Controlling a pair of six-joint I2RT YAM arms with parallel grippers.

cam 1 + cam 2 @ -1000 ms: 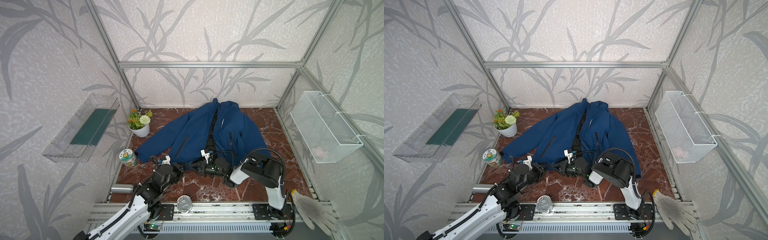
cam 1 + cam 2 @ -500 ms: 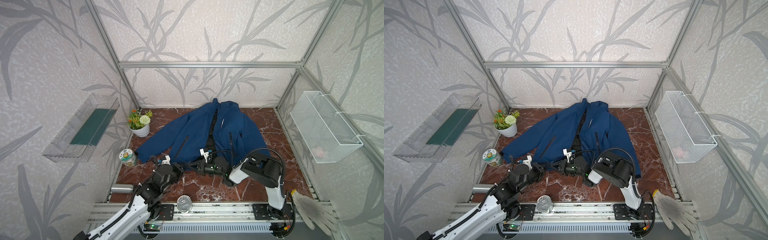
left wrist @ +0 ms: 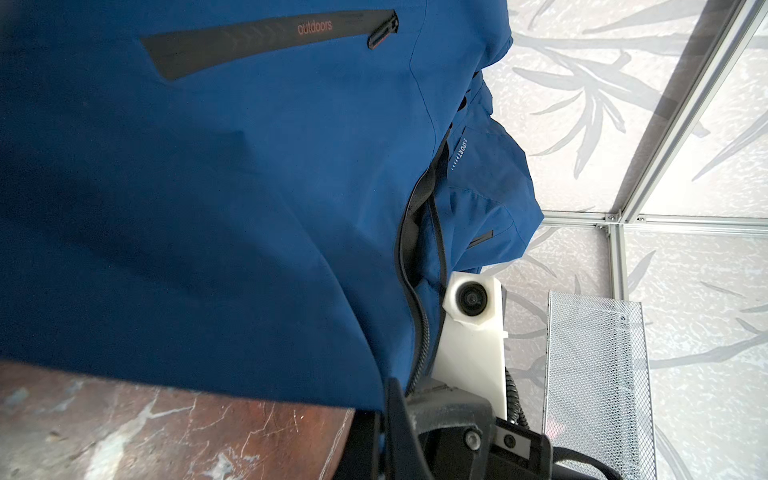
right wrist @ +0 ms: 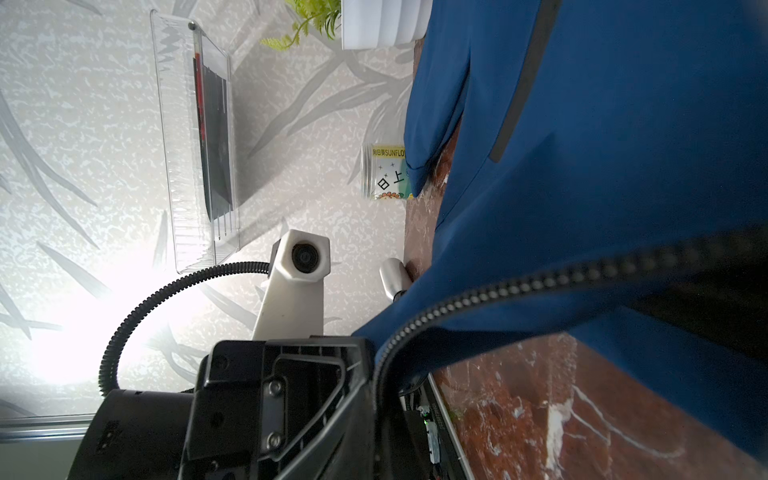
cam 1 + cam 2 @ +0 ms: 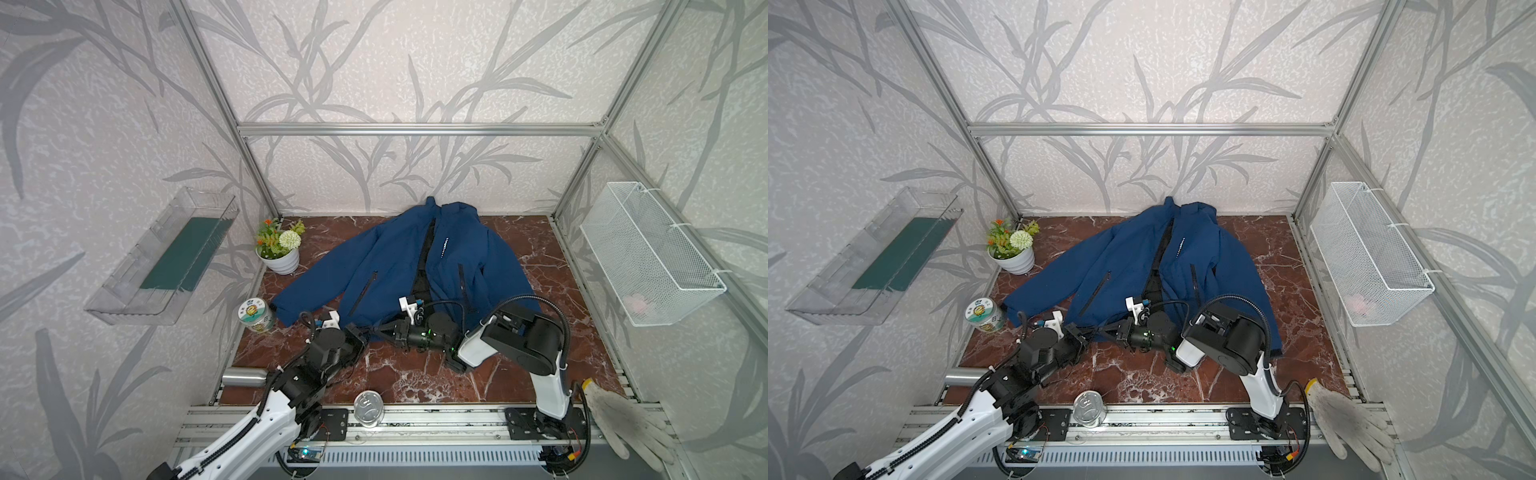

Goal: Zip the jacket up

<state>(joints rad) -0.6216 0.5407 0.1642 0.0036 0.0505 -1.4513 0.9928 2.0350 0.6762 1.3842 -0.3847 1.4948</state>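
Note:
The navy-blue jacket (image 5: 399, 257) (image 5: 1133, 257) lies spread on the red marble table, collar toward the back wall, its black front zipper open. Both grippers meet at the bottom hem beside the zipper's lower end. My left gripper (image 5: 365, 334) (image 5: 1087, 336) (image 3: 384, 419) is shut on the blue hem (image 3: 208, 187). My right gripper (image 5: 377, 330) (image 5: 1104, 329) (image 4: 380, 399) reaches in from the right and is shut on the toothed zipper edge (image 4: 498, 291), which runs straight into its jaws. The zipper slider is hidden.
A white flower pot (image 5: 279, 253) and a labelled can (image 5: 254, 316) stand left of the jacket's sleeve. A steel bottle (image 5: 245, 377) lies at the front left and a tin (image 5: 368, 409) at the front edge. A white glove (image 5: 627, 419) lies front right; a wire basket (image 5: 648, 257) hangs on the right wall.
My left gripper's jaws have closed onto the hem. Both arms have stayed almost in place at the bottom of the zipper.

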